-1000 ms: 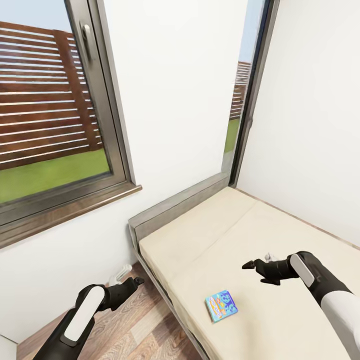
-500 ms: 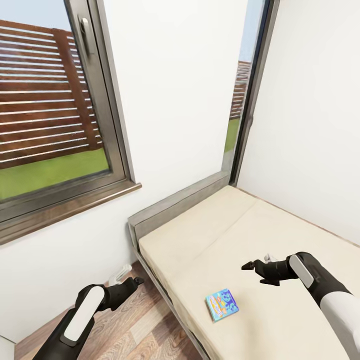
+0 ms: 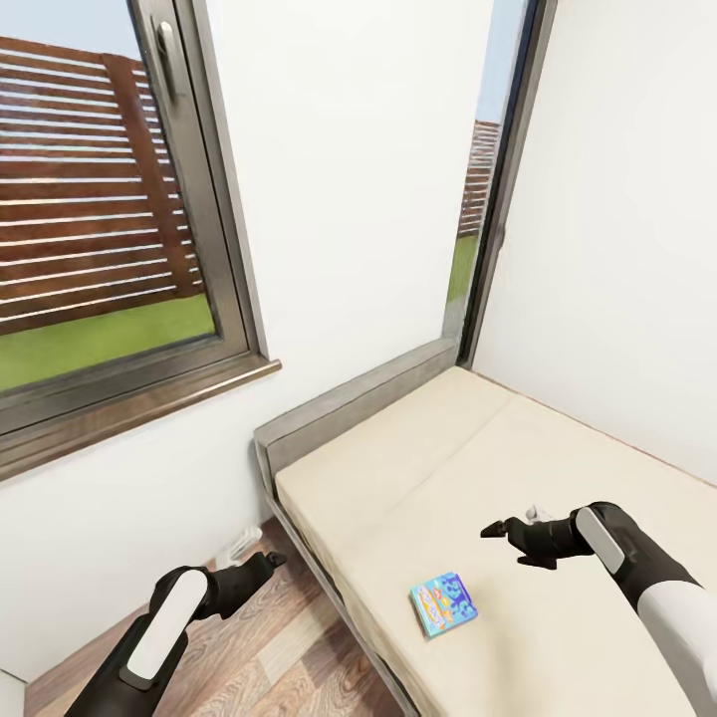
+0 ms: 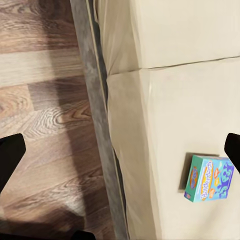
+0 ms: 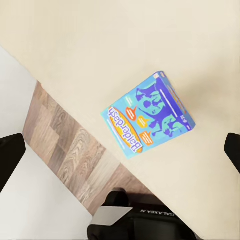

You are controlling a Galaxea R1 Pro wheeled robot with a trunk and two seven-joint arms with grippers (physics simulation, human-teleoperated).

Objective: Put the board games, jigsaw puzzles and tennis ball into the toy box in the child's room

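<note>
Your head view: corner of white-walled room, large window (image 3: pixel 100 229) on left wall, narrow one by corner. Bed (image 3: pixel 468 468) with beige mattress, grey headboard against window wall. Light-blue cartoon board game (image 3: pixel 442 604) lies flat on mattress near bed's floor-side edge. Your right gripper (image 3: pixel 508 532) hovers above mattress, apart from game, fingers released, holding nothing. Your left gripper (image 3: pixel 261 565) hangs over wood-plank floor (image 3: pixel 259 657) beside bed edge, fingers spread, empty.
</note>
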